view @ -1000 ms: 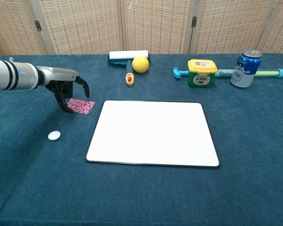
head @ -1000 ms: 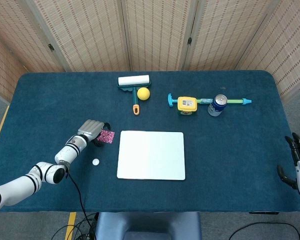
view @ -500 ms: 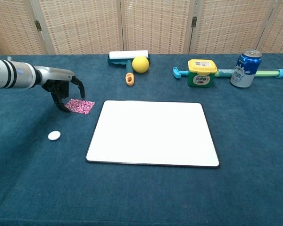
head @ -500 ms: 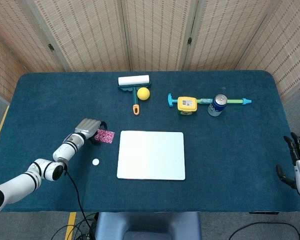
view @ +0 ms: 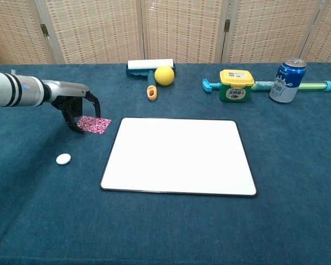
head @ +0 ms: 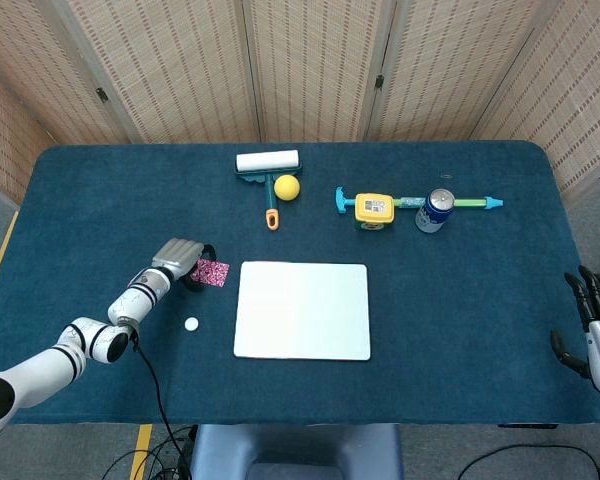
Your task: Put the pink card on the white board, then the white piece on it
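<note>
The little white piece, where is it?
In the chest view the white piece lies on the blue table, left of the white board and in front of the left hand.

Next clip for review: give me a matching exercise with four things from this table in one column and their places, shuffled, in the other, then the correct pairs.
Things
1. pink card
2. white piece
3. yellow ball
4. blue can

Places
A. far side of the table, beside the lint roller
B. far right, in front of the long blue-green toy
C. on the cloth by itself, nearer the camera than the left hand
D. just left of the white board, at the left hand's fingertips

Pairs: 1-D, 2-C, 3-A, 4-B
</note>
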`<act>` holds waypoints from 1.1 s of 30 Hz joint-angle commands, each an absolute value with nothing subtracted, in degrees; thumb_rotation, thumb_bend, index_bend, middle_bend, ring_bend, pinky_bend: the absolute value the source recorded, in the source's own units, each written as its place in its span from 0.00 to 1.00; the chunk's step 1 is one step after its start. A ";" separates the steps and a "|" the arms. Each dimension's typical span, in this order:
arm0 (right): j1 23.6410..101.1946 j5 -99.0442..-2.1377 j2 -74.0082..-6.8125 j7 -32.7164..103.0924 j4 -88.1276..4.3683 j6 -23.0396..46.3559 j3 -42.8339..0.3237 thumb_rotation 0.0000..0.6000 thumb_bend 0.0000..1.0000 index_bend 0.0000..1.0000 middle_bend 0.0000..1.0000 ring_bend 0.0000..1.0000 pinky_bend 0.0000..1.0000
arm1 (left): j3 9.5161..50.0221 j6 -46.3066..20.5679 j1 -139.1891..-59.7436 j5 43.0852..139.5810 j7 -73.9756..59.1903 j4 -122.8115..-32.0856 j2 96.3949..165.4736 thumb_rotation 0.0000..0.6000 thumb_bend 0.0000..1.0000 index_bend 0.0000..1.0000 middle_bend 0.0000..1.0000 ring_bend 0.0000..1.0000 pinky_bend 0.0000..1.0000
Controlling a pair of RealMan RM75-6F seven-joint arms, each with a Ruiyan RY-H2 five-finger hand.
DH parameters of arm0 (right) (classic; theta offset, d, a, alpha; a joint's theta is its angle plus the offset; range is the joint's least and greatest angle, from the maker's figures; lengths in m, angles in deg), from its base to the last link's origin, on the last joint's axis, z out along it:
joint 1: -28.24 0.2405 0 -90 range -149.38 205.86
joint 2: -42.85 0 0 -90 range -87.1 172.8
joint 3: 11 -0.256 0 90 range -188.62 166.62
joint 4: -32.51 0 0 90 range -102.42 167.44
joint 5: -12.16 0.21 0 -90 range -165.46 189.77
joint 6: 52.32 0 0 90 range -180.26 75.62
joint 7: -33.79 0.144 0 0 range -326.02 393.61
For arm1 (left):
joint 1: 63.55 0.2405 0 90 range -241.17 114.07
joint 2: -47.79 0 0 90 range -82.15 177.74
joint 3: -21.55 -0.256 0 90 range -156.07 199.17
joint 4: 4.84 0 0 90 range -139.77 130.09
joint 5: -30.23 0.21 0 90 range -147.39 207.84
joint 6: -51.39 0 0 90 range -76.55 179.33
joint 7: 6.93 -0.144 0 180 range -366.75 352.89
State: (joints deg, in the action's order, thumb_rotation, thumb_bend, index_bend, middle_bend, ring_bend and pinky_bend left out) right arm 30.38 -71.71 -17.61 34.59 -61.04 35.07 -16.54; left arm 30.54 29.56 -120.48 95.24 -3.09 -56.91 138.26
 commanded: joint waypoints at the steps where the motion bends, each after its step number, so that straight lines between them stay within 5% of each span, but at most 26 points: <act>1: 30.43 -71.71 -17.60 34.52 -61.05 35.00 -16.53 1.00 0.32 0.00 0.00 0.00 0.00 | 30.64 29.43 -120.51 95.97 -2.27 -56.30 138.55 1.00 0.26 0.35 1.00 1.00 1.00; 33: 30.19 -72.33 -17.69 34.36 -60.86 35.69 -16.48 1.00 0.32 0.00 0.00 0.00 0.00 | 29.62 26.92 -119.63 103.86 7.20 -51.22 141.56 1.00 0.26 0.39 1.00 1.00 1.00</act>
State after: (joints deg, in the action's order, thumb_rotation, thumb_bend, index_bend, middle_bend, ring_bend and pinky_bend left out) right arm 30.19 -72.33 -17.69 34.36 -60.85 35.68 -16.48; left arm 29.69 27.01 -119.67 103.69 7.01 -51.38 141.44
